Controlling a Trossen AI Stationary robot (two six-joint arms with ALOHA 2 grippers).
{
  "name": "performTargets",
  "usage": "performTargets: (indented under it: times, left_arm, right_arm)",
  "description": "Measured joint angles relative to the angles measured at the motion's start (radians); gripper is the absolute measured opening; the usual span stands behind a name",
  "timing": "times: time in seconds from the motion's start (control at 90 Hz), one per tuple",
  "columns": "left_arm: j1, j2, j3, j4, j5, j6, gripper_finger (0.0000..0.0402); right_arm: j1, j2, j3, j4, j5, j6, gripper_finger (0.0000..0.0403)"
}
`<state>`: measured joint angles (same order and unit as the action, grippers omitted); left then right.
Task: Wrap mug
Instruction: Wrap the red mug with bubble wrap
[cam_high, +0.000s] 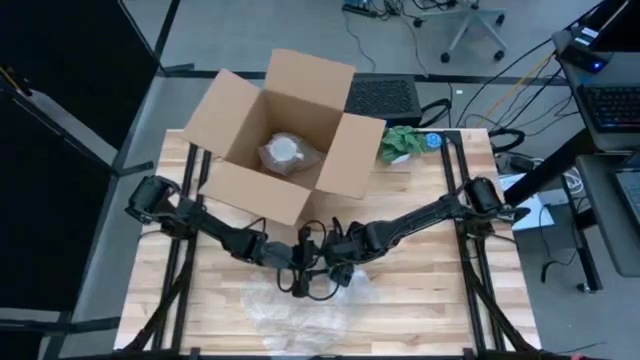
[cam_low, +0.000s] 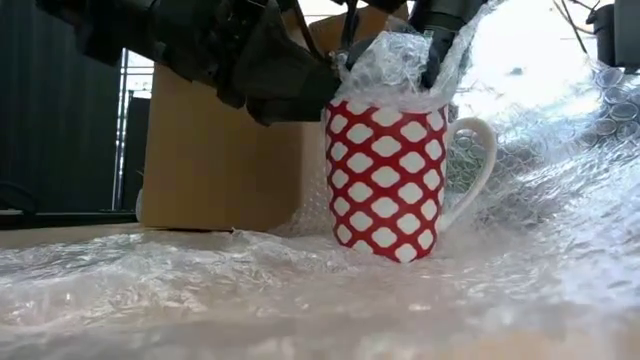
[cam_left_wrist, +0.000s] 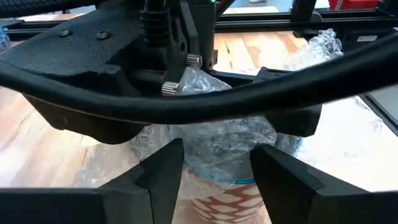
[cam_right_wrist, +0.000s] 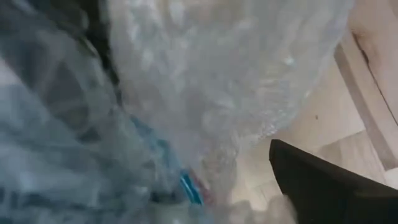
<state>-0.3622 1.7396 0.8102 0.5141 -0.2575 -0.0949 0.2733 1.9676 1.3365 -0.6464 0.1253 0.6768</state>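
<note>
Red and white, the lattice-patterned mug (cam_low: 388, 180) stands upright on the bubble wrap sheet (cam_low: 300, 290), handle away from the cardboard box (cam_high: 285, 130), and both grippers crowd right over its mouth. Just below the left gripper (cam_left_wrist: 214, 165), whose fingers (cam_left_wrist: 163, 171) are spread apart, a wad of bubble wrap fills the mug's opening; those fingers straddle the wad and I can't tell if they touch it. Close beside it the right gripper (cam_low: 440, 45) reaches down into the same wad at the rim, plastic smothering its camera, so its finger state cannot be told. Behind both grippers, the box sits open with a wrapped bundle (cam_high: 283, 152) inside.
</note>
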Motion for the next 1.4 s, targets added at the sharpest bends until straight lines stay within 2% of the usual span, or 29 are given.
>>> performTargets:
  times: [0.156,0.311,0.456,0.8,1.133,1.4]
  left_arm:
    - [-0.002,-0.077,-0.004,-0.084,0.002,-0.006,0.0180]
    - [-0.009,-0.161,-0.002,-0.178,0.001,-0.082,0.0180]
    - [-0.018,-0.181,-0.002,-0.116,0.001,-0.104,0.0180]
    - [-0.019,-0.017,-0.002,0.037,0.002,-0.135,0.0180]
    - [-0.017,0.050,0.003,0.081,-0.005,-0.133,0.0180]
    - [-0.017,0.067,0.005,0.077,-0.005,-0.132,0.0180]
  right_arm:
    - [0.001,-0.015,-0.002,-0.002,0.003,-0.008,0.0265]
    - [0.001,-0.015,-0.003,0.001,0.003,-0.011,0.0265]
    - [0.000,-0.015,-0.004,0.011,0.003,-0.023,0.0265]
    - [0.000,-0.015,-0.003,0.022,-0.001,-0.031,0.0265]
    - [0.000,-0.025,-0.004,0.034,0.003,-0.041,0.0265]
    - [-0.003,-0.096,-0.010,0.014,0.014,-0.044,0.0265]
